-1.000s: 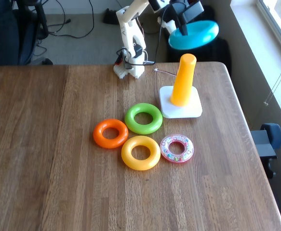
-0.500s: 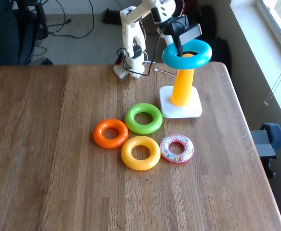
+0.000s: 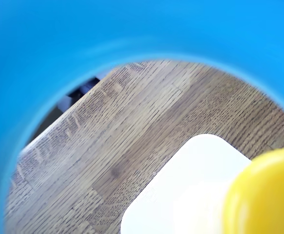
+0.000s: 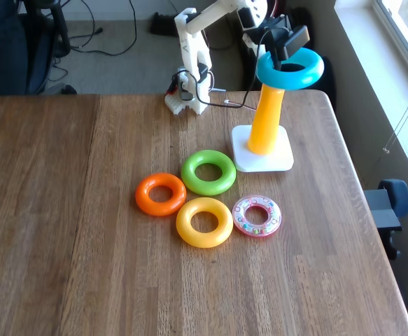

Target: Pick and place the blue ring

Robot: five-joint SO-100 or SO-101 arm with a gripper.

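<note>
1. The gripper (image 4: 282, 54) is clamped on the far rim of the blue ring (image 4: 290, 68), holding it in the air at the top of the yellow peg (image 4: 267, 117), near the tabletop's far right corner.
2. In the wrist view, the peg (image 3: 263, 195) sits at the lower right of the ring's (image 3: 44, 58) hole, not centred. In my judgement, the ring should shift until the peg is centred, stay level, then descend before release.
3. The ring is smooth, glossy plastic, donut-shaped; the peg tapers upward from a flat white square base (image 4: 262, 158), so a centred drop should slide freely.
4. The wooden table (image 4: 64, 245) is grained and matte.
</note>
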